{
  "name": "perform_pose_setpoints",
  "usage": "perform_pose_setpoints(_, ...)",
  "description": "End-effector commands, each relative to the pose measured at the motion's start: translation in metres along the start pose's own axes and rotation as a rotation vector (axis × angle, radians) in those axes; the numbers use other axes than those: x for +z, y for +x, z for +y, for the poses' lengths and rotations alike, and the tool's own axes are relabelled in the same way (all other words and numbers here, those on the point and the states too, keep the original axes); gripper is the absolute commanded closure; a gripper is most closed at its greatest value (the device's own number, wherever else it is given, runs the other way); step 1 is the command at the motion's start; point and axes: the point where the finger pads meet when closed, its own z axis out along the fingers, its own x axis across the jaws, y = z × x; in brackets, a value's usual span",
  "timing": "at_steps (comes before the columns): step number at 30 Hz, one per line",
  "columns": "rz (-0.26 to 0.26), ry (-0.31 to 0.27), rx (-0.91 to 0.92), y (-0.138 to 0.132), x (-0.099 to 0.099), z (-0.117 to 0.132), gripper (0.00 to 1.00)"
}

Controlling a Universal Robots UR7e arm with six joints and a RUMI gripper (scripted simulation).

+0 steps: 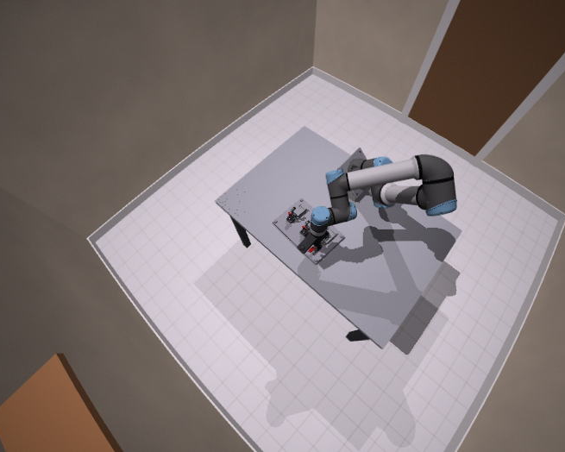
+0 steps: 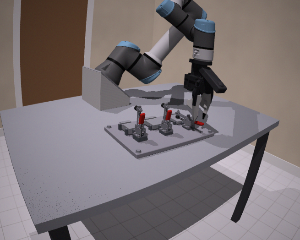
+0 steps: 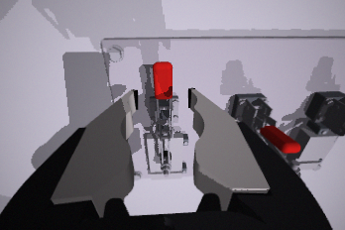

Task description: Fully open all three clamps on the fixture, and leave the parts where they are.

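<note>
The fixture [image 2: 155, 148], a flat grey plate with bolts at its corners, lies on the grey surface [image 2: 67, 160] near its middle, and three toggle clamps stand on it in a row. In the exterior view the clamp at the 9 o'clock end [image 2: 140, 126] has its red handle upright, and so does the middle clamp [image 2: 166, 121]. The clamp at the 3 o'clock end [image 2: 189, 121] has its red handle [image 2: 199, 123] lying flat, pointing toward 3 o'clock. The hand [image 2: 200, 117] points straight down over this last clamp, its tips close above the flat handle; whether they touch it cannot be told. In the wrist view the two grey fingers stand partly apart with a narrow gap, straddling the clamp's body, and nothing is gripped between them; the red handle [image 3: 163, 79] shows at 12 o'clock past the tips. The arm rises from a grey wedge mount [image 2: 100, 90] at the far side of the surface.
</note>
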Motion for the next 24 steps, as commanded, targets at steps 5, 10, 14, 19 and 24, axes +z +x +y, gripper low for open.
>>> perform_pose_setpoints(5,0.0,0.001,0.0,0.0001,-0.0005,-0.0004,0.72)
perform_pose_setpoints(10,0.0,0.001,0.0,0.0001,-0.0005,-0.0004,0.72)
perform_pose_setpoints(14,0.0,0.001,0.0,0.0001,-0.0005,-0.0004,0.72)
perform_pose_setpoints(19,0.0,0.001,0.0,0.0001,-0.0004,-0.0004,0.72)
perform_pose_setpoints(24,0.0,0.001,0.0,0.0001,0.0038,-0.0004,0.72)
